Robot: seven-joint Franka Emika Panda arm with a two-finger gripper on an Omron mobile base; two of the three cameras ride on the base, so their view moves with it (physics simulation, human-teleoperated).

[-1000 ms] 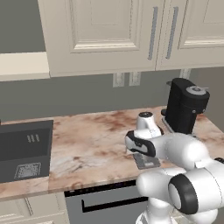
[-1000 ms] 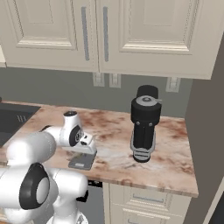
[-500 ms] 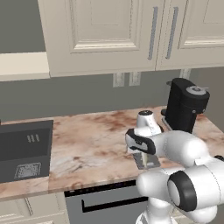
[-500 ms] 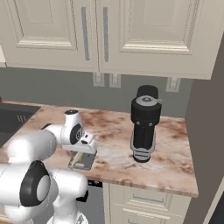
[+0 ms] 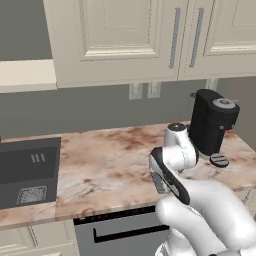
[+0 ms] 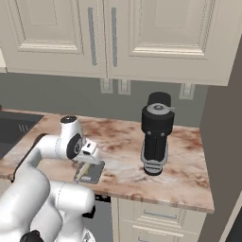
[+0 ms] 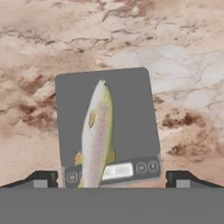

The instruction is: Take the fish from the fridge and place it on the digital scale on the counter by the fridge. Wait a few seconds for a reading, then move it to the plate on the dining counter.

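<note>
Since the earlier frame the gripper (image 7: 112, 177) has been raised slightly, its jaws released and spread wide. The fish (image 7: 97, 133) is left lying lengthwise on the digital scale (image 7: 131, 109), mid-frame on the marbled tabletop (image 7: 183, 65), presumably for its reading.

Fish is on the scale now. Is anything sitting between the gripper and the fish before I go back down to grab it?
Nothing visible. In the hand view the fish lies lengthwise on the digital scale, directly ahead of the open gripper, with only marbled counter around it.
</note>
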